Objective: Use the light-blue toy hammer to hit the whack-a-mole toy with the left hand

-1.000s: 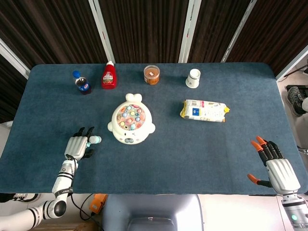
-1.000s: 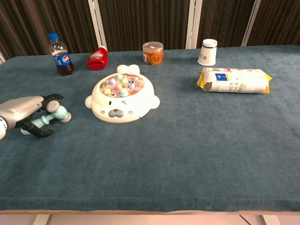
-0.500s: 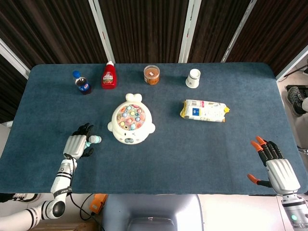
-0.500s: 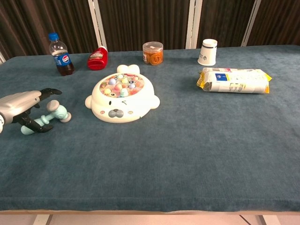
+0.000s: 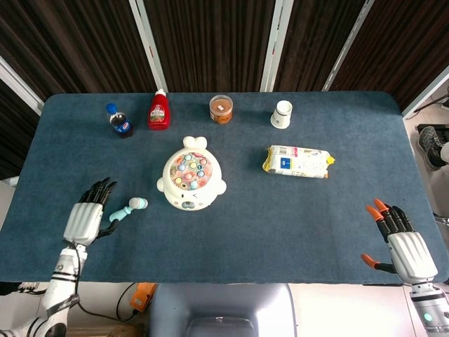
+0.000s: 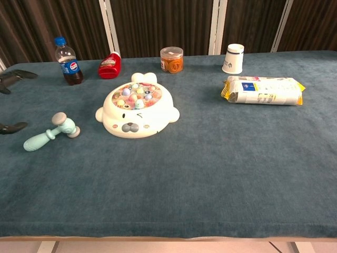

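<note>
We see the left hand [image 5: 85, 219] spread wide and empty at the table's left edge; in the chest view only its dark fingertips [image 6: 15, 77] reach into the frame. Half a second ago it lay over the light-blue toy hammer [image 5: 127, 209] — it has since let go and drawn back to the left. The hammer lies flat just beside it, head toward the whack-a-mole toy [image 5: 190, 182], near but apart. The right hand [image 5: 401, 243] hangs open off the near right corner, unmoved, absent from the chest view. Everything sits on a dark blue cloth table [image 5: 280, 225] — behind it, dark slatted panels with pale uprights.
</note>
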`<act>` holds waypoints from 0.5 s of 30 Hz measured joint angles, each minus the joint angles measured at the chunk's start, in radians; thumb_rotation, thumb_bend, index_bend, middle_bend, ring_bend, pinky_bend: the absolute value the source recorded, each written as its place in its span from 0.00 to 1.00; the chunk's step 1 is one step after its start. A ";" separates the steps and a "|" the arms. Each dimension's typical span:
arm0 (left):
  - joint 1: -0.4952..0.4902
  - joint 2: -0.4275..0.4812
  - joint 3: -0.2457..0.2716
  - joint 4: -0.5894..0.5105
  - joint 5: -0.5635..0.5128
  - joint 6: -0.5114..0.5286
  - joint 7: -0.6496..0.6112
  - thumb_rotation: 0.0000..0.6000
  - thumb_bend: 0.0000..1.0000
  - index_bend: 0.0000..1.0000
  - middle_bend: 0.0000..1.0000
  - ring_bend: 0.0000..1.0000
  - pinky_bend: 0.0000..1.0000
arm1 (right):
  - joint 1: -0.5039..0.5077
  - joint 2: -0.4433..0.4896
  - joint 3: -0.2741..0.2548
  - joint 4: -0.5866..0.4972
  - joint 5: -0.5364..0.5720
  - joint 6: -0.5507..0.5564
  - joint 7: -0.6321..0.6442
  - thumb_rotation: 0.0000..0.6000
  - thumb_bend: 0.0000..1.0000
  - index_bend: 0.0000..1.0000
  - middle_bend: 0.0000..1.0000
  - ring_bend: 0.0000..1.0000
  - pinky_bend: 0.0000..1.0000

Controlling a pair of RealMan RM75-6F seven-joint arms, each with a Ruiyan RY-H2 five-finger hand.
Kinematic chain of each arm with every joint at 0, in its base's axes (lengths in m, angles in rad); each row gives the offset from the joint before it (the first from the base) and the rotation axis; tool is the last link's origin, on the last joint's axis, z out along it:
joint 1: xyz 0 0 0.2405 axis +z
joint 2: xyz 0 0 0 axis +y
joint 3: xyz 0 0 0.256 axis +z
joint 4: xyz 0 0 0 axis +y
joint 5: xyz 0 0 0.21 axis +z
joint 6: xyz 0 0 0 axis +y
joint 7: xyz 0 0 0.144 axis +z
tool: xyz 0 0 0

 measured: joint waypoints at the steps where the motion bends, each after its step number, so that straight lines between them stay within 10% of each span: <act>1: 0.025 0.023 0.018 -0.016 0.031 0.036 -0.015 1.00 0.32 0.00 0.00 0.00 0.10 | -0.001 -0.003 -0.001 -0.002 -0.001 0.000 -0.009 1.00 0.18 0.00 0.00 0.00 0.00; 8: 0.228 0.105 0.179 0.001 0.238 0.275 -0.196 1.00 0.33 0.00 0.00 0.00 0.08 | -0.011 -0.022 -0.012 -0.008 -0.021 0.017 -0.064 1.00 0.18 0.00 0.00 0.00 0.00; 15: 0.282 0.080 0.191 0.095 0.306 0.346 -0.160 1.00 0.34 0.00 0.00 0.00 0.07 | -0.022 -0.034 -0.019 -0.012 -0.042 0.036 -0.095 1.00 0.18 0.00 0.00 0.00 0.00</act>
